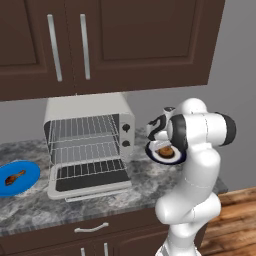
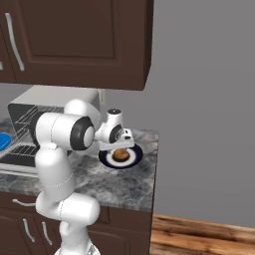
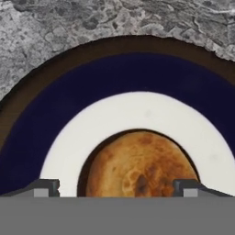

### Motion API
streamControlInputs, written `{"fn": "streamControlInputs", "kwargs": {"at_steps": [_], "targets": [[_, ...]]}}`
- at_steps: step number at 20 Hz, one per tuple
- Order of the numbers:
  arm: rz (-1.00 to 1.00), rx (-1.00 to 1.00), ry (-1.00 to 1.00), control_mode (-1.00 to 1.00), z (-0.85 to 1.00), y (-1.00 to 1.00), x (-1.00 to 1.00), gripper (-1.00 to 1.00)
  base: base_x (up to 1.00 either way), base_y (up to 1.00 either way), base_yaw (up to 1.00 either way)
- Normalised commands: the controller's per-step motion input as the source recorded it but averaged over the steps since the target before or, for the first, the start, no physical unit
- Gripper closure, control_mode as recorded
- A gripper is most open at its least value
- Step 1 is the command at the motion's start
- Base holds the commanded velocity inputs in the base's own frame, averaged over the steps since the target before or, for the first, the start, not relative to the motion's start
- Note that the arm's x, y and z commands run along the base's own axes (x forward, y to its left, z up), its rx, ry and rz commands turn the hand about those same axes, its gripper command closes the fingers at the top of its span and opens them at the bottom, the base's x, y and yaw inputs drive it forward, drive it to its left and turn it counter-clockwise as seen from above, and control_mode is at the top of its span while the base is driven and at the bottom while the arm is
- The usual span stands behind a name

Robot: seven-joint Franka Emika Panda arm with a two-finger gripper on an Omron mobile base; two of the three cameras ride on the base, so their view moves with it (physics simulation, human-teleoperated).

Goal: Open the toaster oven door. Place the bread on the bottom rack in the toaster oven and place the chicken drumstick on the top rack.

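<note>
The toaster oven (image 1: 85, 107) stands on the counter with its door (image 1: 92, 182) folded down flat. Inside it, the top rack (image 1: 82, 127) and the bottom rack (image 1: 87, 150) are both bare. To the oven's right the bread (image 3: 140, 167), a round golden-brown bun, lies on a white plate with a dark blue rim (image 3: 114, 78). My gripper (image 3: 117, 188) hangs straight over it, open, one fingertip (image 3: 46, 187) on either side of the bun. In the left base view the gripper (image 1: 165, 145) sits just above the bread (image 1: 166, 150). The chicken drumstick (image 1: 15, 176) lies on a bright blue plate (image 1: 30, 172) left of the oven.
Dark wood wall cabinets (image 1: 115, 45) hang low over the oven. The speckled grey counter (image 2: 124, 184) ends just right of the bread's plate (image 2: 135, 155), with a grey wall behind. Drawers and cupboard doors (image 1: 90, 229) lie below the counter's front edge.
</note>
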Motion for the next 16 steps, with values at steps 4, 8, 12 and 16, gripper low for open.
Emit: {"fn": "streamControlInputs", "kwargs": {"at_steps": [4, 8, 12, 16], "targets": [[-0.02, 0.0, 0.0, -1.0, 0.06, 0.13, -0.07, -1.0, 0.0, 0.0, 0.0], [-0.04, 0.0, 0.01, -1.0, -0.03, 0.14, -0.06, -1.0, 0.0, 0.0, 0.0], [-0.07, 0.0, 0.01, -1.0, -0.07, 0.05, -0.03, -1.0, 0.0, 0.0, 0.0], [-0.08, 0.0, 0.07, -1.0, -0.25, -0.01, -0.02, -1.0, 0.0, 0.0, 0.0]]}}
